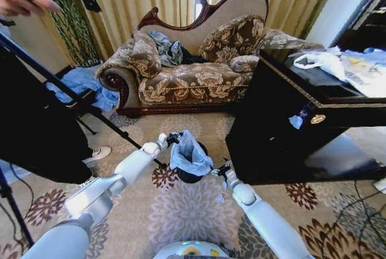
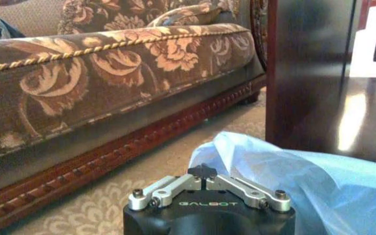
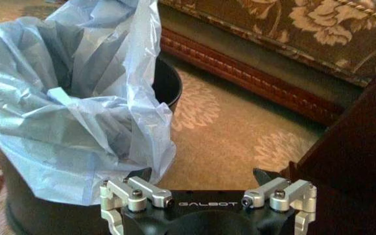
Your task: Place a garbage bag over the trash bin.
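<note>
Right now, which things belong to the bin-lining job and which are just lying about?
Job: pale blue translucent plastic garbage bag, draped in small black cylindrical trash bin; left gripper and right gripper beside it.

Lying about: floral brown sofa, dark wooden cabinet, blue cloth heap.

Floral sofa (image 1: pixel 193 72) w/ cushions, dark cabinet (image 1: pixel 283 126) beside it, blue cloth heap (image 1: pixel 81 84), maybe laundry.

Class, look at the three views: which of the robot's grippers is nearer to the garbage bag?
Left. The left gripper sits shut against the garbage bag at its upper edge. The right gripper is open beside the trash bin, just off the bag's lower corner.
</note>
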Available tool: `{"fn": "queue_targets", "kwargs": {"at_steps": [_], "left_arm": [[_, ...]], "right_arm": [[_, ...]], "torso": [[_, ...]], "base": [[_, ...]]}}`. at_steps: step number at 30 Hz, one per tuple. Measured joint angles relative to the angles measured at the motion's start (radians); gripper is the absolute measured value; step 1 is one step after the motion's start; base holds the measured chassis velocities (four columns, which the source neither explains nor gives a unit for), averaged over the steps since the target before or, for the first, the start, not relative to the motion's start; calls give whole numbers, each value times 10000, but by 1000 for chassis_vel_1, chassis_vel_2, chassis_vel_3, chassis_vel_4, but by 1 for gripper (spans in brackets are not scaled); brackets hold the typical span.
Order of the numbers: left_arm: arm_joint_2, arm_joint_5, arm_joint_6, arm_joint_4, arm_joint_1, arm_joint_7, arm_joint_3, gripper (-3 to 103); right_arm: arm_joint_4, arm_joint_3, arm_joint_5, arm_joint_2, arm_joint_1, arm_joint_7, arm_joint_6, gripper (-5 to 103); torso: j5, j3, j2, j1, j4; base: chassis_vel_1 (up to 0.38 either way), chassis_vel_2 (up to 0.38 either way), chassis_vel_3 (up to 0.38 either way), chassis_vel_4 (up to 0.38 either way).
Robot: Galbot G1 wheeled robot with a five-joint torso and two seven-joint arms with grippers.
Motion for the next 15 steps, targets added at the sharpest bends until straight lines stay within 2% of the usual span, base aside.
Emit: {"fn": "queue_targets", "kwargs": {"at_steps": [4, 11, 15], "left_arm": [[-144, -80, 5, 294, -99, -8, -85, 0], [-828, -233, 80, 1598, -366, 90, -615, 0], [-1053, -231, 237, 1847, -369, 96, -926, 0]], "right_arm": [[-170, 43, -103, 132, 57, 173, 169, 100], [-611, 283, -298, 396, 179, 529, 497, 100], [-804, 397, -334, 482, 267, 648, 550, 100]], "torso": [[-1, 0, 0, -1, 1], [0, 0, 0, -2, 0], [-2, 0, 0, -1, 0]], "base": [[0, 0, 0, 0], [0, 0, 0, 0], [0, 0, 0, 0]]}}
